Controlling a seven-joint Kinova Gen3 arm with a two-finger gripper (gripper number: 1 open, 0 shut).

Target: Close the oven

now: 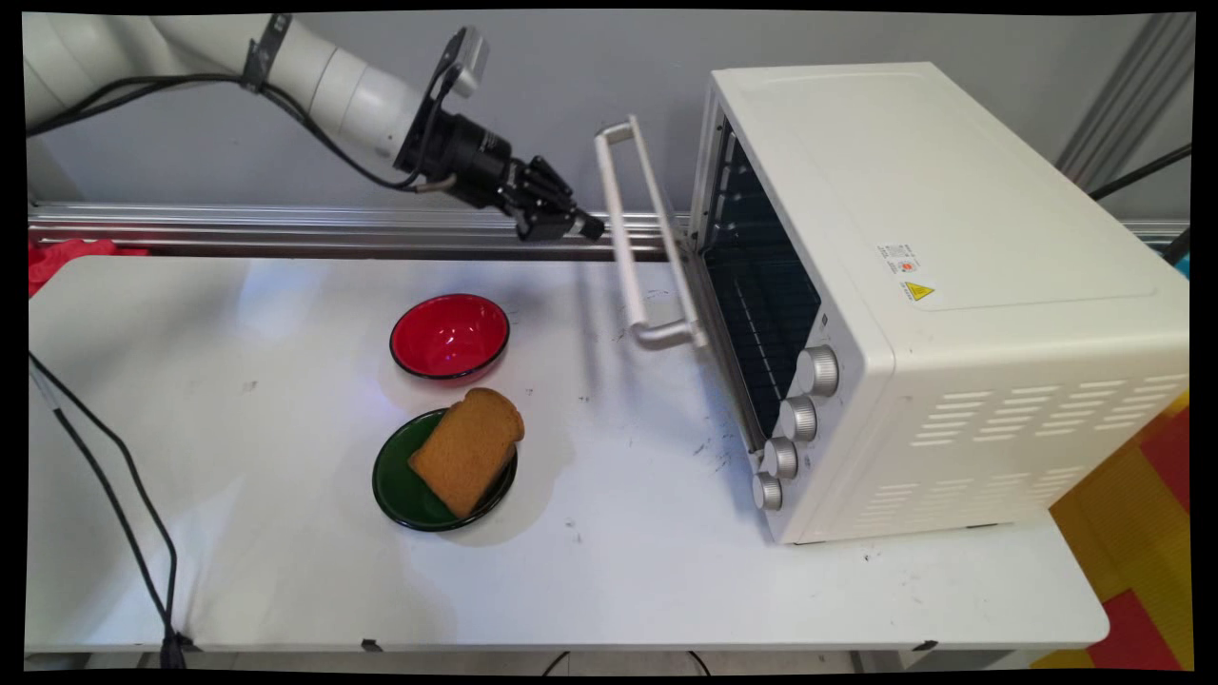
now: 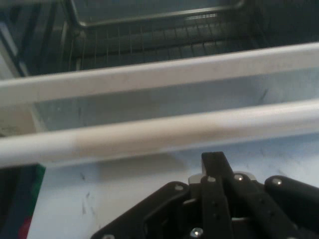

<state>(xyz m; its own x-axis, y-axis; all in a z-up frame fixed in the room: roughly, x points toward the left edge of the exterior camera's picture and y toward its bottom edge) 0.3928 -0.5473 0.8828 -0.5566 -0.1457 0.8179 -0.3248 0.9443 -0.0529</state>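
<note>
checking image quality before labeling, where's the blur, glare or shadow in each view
Main view: sharp, with soft shadows under the green plate and beside the red bowl; a faint sheen on the bowl's inside. Hand view: the oven door handle and the end effector are soft and out of focus; the oven rack behind is dim.

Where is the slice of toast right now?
In the main view, the toast lies on the green plate near the table's middle, just in front of the red bowl and left of the toaster oven.
</note>
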